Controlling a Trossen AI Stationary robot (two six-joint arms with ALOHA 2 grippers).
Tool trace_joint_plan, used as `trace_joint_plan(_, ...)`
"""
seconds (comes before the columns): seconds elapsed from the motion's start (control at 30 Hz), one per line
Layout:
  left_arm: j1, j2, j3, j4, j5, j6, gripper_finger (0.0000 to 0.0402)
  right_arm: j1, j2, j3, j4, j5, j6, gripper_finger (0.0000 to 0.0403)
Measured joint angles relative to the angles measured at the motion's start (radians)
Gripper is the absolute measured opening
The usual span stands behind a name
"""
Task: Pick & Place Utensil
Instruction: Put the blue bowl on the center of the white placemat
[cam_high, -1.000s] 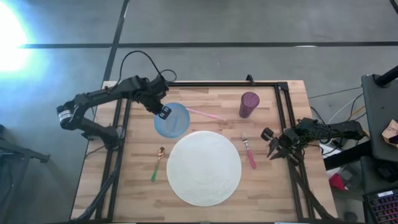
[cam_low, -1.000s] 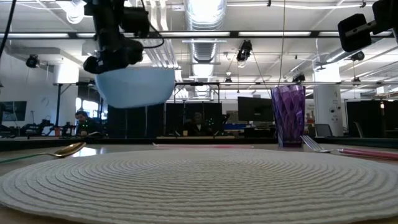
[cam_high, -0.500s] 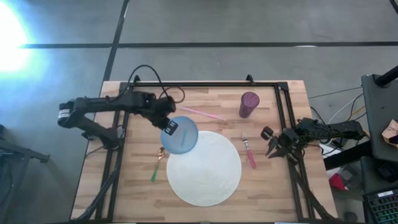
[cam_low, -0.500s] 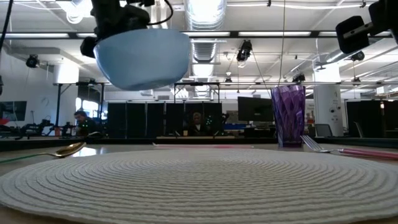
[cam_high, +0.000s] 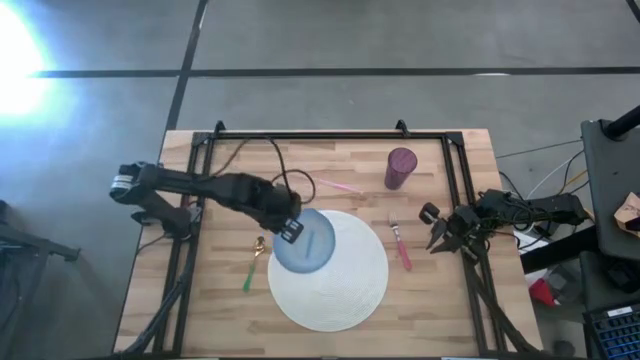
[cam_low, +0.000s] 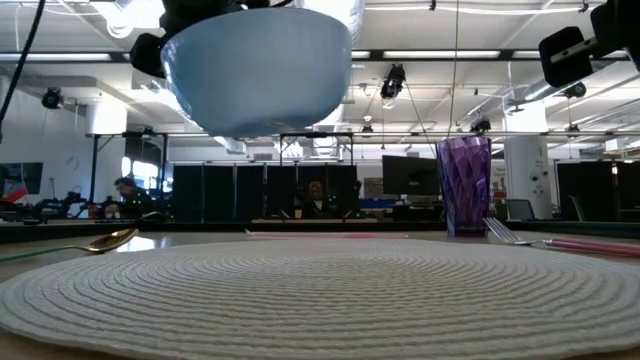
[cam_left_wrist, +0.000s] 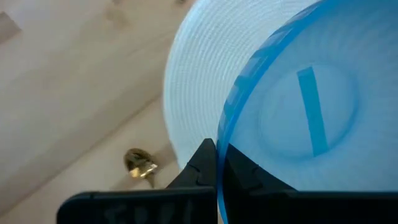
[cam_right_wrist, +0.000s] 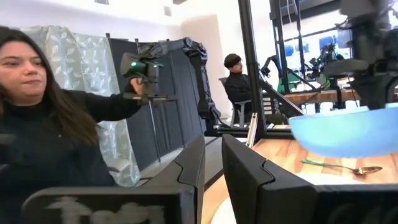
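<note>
The left gripper pinches the translucent blue plastic bowl's rim above the round white woven placemat; that thin edge-grip could slip and drop it.

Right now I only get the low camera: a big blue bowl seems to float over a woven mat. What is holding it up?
Observer: The left arm's tool pinches the blue bowl by its rim.
Visitor: Is it over the middle of the mat?
Observer: No. From above, it hangs over the left part of the white mat, at its edge.
Visitor: And the other arm?
Observer: The right arm's tool waits near the right edge of the table, beside the fork, holding nothing.
</note>
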Motion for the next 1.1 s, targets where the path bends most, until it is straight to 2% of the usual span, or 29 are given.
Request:
trace_joint_plan(0.3, -0.076, 0.164, 0.121, -0.001, 0.003, -0.09, 0.0, 0.0, 0.0, 0.0, -0.001, 0.001, 0.066, 0.0052)
trace_joint_plan(0.6, -0.099, 0.312, 0.225, -0.003, 0.033, -0.136, 0.0, 0.0, 0.0, 0.0, -0.058, 0.001, 0.105, 0.0052)
trace_joint_plan(0.87, -0.106, 0.365, 0.236, -0.011, 0.061, -0.205, 0.0, 0.0, 0.0, 0.0, -0.182, 0.001, 0.105, 0.0052)
trace_joint_plan(1.1, -0.106, 0.398, 0.235, -0.042, 0.062, -0.244, 0.0, 0.0, 0.0, 0.0, -0.217, 0.001, 0.105, 0.0052)
